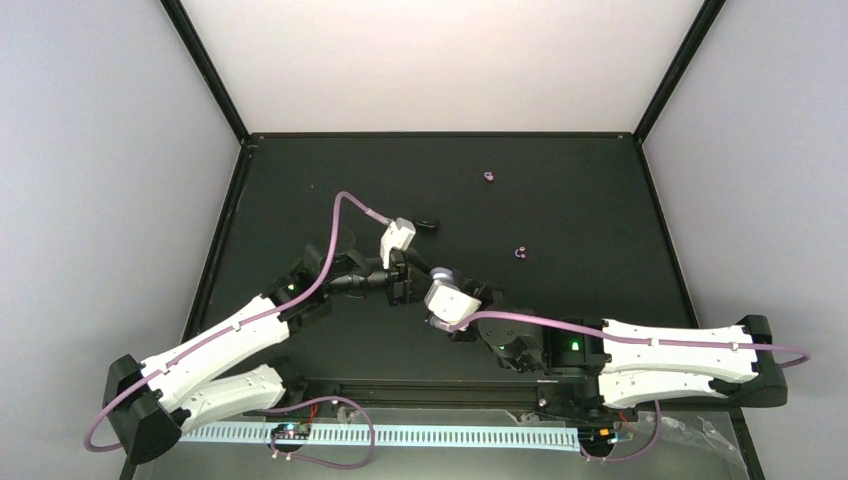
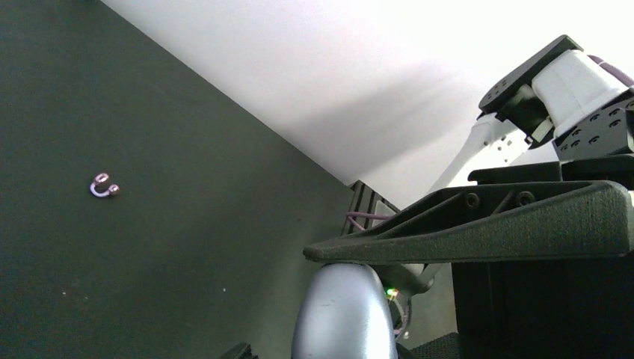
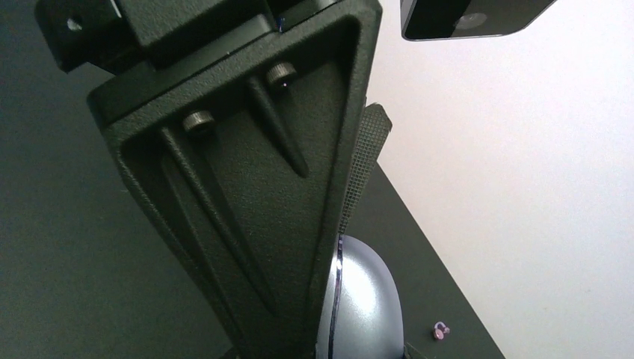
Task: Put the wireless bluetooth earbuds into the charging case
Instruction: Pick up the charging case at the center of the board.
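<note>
Nearest us, the right claw [image 1: 447, 288] is clamped on the charging case [image 1: 441, 274]. The left claw [image 1: 408, 277] straddles the case with one finger touching it, though we cannot tell whether it grips. Beyond, on the worktop [image 1: 600, 200], the nearer earbud [image 1: 520, 252] and the farther earbud [image 1: 489, 177] lie well apart from both claws.

Two white-and-black arms reach in from the near edge and meet close to the table's middle. The left arm [image 1: 230, 335] stretches up and to the right, and the left gripper [image 1: 413, 277] points right. The right arm [image 1: 680, 355] runs left and then bends toward the far side. The right gripper [image 1: 446, 284] is clamped on the charging case [image 1: 441, 273]. One left finger [image 2: 486, 221] lies along the case's top. Its partner barely shows, so the left grip is unclear.
</note>
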Robot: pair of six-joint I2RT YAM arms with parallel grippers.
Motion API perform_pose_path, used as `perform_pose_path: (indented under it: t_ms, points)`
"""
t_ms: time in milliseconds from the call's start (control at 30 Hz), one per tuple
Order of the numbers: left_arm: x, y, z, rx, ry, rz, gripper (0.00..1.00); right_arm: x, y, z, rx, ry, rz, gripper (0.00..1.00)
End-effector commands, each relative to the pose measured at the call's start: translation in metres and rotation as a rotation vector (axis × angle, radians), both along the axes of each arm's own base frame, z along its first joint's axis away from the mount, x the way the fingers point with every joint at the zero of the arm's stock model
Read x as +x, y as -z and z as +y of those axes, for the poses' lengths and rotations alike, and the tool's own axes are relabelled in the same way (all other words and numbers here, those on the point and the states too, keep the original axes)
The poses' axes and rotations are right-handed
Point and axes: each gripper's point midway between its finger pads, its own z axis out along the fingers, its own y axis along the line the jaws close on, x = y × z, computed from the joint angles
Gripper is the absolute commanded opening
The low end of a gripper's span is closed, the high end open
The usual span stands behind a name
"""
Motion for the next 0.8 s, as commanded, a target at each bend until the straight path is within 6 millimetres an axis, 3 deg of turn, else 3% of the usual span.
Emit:
perform_pose_path:
  t_ms: [0, 233, 333, 433, 533, 633, 767]
  points:
    - [-0.003, -0.02, -0.003, -0.035, 0.022, -0.053, 0.43, -0.001, -0.022, 0.003, 0.065, 0.0, -0.012, 0.36]
    - [-0.005, -0.022, -0.003, -0.042, 0.026, -0.064, 0.18, -0.003, -0.022, 0.004, 0.068, -0.009, -0.004, 0.36]
    - [-0.005, -0.025, -0.002, -0.051, 0.024, -0.076, 0.08, -0.004, -0.024, 0.004, 0.077, -0.018, 0.007, 0.41]
    - [-0.005, -0.029, 0.0, -0.057, 0.011, -0.097, 0.02, -0.007, -0.026, 0.005, 0.093, -0.037, 0.026, 0.53]
    - [-0.006, -0.034, 0.004, -0.061, 0.006, -0.146, 0.02, -0.014, -0.029, 0.007, 0.116, -0.071, 0.081, 0.7]
    - [-0.012, -0.042, 0.009, -0.063, 0.018, -0.225, 0.02, -0.025, -0.05, 0.002, 0.21, -0.131, 0.139, 0.79]
    - [-0.035, -0.056, 0.017, -0.094, 0.104, -0.354, 0.02, -0.042, -0.089, -0.012, 0.353, -0.235, 0.214, 0.82]
